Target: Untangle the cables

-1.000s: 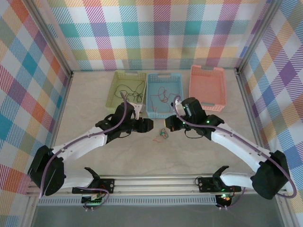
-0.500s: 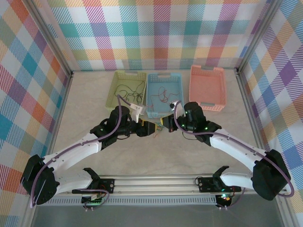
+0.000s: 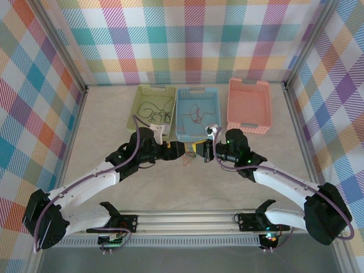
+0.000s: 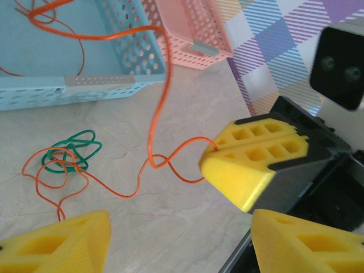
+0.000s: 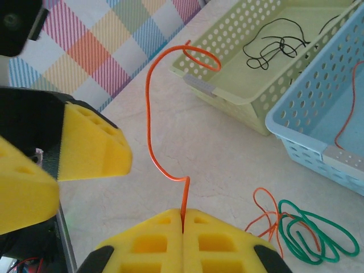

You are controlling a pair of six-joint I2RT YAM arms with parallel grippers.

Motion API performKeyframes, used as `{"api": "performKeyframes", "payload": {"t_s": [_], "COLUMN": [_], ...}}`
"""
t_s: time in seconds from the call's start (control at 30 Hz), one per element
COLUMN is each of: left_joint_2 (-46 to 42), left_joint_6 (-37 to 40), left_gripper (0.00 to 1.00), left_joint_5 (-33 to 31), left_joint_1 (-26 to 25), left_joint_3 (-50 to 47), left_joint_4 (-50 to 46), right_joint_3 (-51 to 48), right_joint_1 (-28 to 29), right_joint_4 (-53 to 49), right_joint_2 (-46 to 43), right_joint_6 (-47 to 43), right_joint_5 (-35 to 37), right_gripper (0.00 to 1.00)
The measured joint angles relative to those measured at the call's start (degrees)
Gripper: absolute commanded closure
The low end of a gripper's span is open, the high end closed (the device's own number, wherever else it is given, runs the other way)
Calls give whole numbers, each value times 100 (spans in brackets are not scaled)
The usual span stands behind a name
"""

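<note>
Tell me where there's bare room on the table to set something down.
Free: the table left of the green basket, and the near strip between the arms. The pink basket looks empty. Crowded: before the blue basket, where the left gripper and right gripper meet over the cables.

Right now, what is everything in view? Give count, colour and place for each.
table: one, pale marbled, under everything
walls: three, multicolour plaid, around the table
baskets: three, yellow-green, blue and pink left to right, row at the far side
black cable: count unclear, black, coiled in the yellow-green basket
orange-red cable: count unclear, orange-red, one strand pinched in the right hand, strands in the blue basket, loops on the table
green cable: one, green, on the table, tangled with orange-red loops
arms: two, white and black, from the near edge
arm cables: two, purple, along the arms
left hand: one, yellow pads, open, facing the right hand
right hand: one, yellow pads, shut on the orange-red cable
</note>
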Motion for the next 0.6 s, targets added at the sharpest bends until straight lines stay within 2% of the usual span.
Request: {"api": "performKeyframes", "payload": {"t_s": [0.17, 0.23, 0.43, 0.5, 0.53, 0.6], "left_joint_2": [487, 647, 1272, 1364, 1366, 1346], "left_joint_6": [-192, -212, -212, -162, -105, -20], "left_gripper": [36, 40, 79, 95, 100, 100], "left_joint_5": [-61, -175, -297, -367, -431, -564], "left_joint_1": [0, 0, 0, 0, -2, 0], "left_joint_3": [382, 466, 863, 984, 1038, 1176], "left_joint_4": [11, 42, 26, -33, -96, -186], "right_joint_3": [-48, -50, -72, -111, -138, -214], "right_joint_1": [0, 0, 0, 0, 0, 0], "right_joint_4": [122, 155, 219, 234, 240, 317], "right_joint_2": [-13, -13, -15, -44, -72, -131], "right_joint_6": [-2, -4, -26, -55, -76, -127], "right_joint_5": [-79, -98, -149, -170, -190, -232], "right_gripper": [100, 100, 100, 100, 100, 100]}}
